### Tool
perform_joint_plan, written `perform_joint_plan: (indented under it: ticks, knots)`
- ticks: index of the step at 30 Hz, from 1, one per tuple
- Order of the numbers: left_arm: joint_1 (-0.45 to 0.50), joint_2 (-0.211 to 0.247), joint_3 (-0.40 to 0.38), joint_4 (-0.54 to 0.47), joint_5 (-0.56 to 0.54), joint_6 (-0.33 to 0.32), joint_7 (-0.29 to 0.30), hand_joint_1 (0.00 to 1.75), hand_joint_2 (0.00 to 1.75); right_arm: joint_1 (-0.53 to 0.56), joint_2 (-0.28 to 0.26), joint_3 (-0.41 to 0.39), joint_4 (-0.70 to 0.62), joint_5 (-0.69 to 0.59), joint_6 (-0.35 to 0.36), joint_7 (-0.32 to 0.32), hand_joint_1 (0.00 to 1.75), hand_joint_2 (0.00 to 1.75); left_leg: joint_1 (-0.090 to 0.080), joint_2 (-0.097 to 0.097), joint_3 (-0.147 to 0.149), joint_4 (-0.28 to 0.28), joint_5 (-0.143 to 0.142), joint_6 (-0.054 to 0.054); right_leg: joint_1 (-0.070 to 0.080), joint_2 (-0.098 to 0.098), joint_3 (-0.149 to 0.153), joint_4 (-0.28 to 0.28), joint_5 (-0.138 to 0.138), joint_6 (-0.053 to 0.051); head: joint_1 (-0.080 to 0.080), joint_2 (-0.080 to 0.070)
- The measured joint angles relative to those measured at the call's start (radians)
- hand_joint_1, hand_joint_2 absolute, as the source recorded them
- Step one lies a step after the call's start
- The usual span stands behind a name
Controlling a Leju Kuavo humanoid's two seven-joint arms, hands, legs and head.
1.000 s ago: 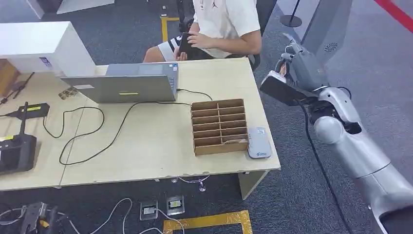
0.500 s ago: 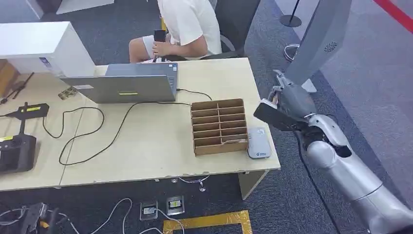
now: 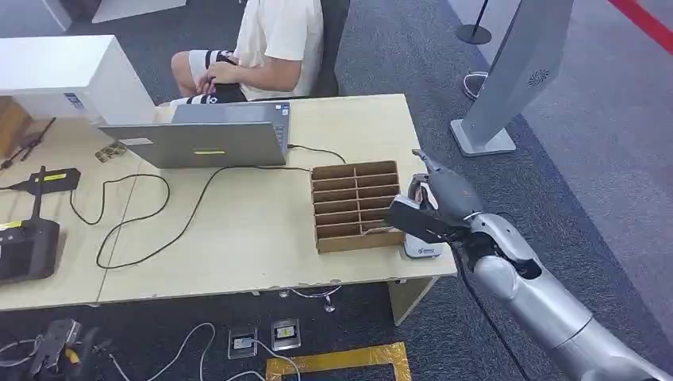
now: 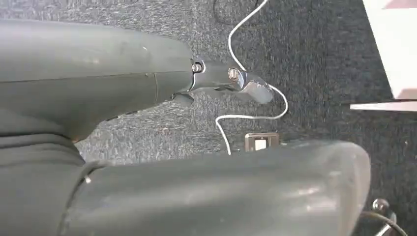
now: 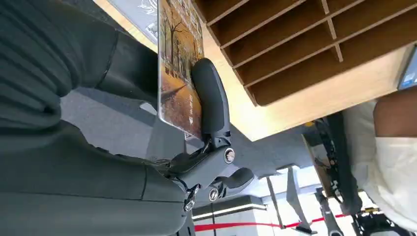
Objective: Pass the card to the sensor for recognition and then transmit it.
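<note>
One card (image 5: pixel 179 73) pinched in right hand (image 3: pixel 444 202) (seemingly above one sensor (image 3: pixel 421 238)); left hand (image 4: pixel 147 147) unclear.

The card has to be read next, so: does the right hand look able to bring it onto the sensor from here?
Probably yes. The right hand holds the card just above the sensor at the table edge, beside the wooden organizer, with nothing between them.

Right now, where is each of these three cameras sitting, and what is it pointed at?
Head view: high on the robot, looking down at the desk; right arm and right hand with the card.
Left wrist view: behind the left hand, facing carpet and a white cable.
Right wrist view: behind the right hand, facing the card.
Shared: head and right wrist views show the wooden rack.
</note>
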Motion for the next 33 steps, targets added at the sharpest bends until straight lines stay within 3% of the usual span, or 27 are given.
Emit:
perform_joint_plan:
  ticks: [10, 14, 20, 25, 33]
  knots:
    - [0.004, 0.014, -0.014, -0.023, 0.014, 0.000, 0.002, 0.00, 0.00, -0.028, 0.022, 0.003, 0.097, -0.015, -0.037, -0.008, 1.75, 1.75, 0.000, 0.000, 0.000, 0.000, 0.000, 0.000, 0.000, 0.000, 0.000, 0.000, 0.000, 0.000, 0.000, 0.000]
    - [0.005, 0.015, -0.014, -0.029, 0.023, 0.000, 0.002, 0.00, 0.00, -0.046, 0.026, -0.003, 0.136, -0.010, -0.085, 0.004, 1.75, 1.75, 0.000, 0.000, 0.000, 0.000, 0.000, 0.000, 0.000, 0.000, 0.000, 0.000, 0.000, 0.000, 0.000, 0.000]
    - [0.006, 0.008, -0.014, -0.027, 0.050, 0.000, 0.020, 0.00, 0.00, -0.091, -0.021, -0.059, 0.228, -0.020, -0.159, -0.013, 1.75, 1.75, -0.001, 0.000, 0.000, 0.000, 0.000, 0.000, 0.000, -0.001, 0.000, -0.002, 0.000, 0.000, 0.000, 0.000]
    - [0.007, -0.010, -0.010, -0.016, 0.069, 0.000, 0.033, 0.00, 0.00, -0.082, -0.060, -0.106, 0.275, -0.011, -0.158, -0.027, 1.75, 1.75, -0.001, 0.001, 0.000, 0.000, -0.001, 0.000, 0.000, 0.002, 0.000, -0.002, 0.000, 0.000, 0.000, 0.000]
    - [0.006, -0.026, -0.003, -0.005, 0.054, 0.000, 0.033, 0.00, 0.00, -0.040, -0.059, -0.128, 0.288, 0.012, -0.127, 0.000, 1.75, 1.75, 0.001, 0.001, 0.000, 0.000, -0.001, 0.000, 0.001, 0.002, 0.000, -0.002, 0.000, 0.000, 0.000, 0.000]
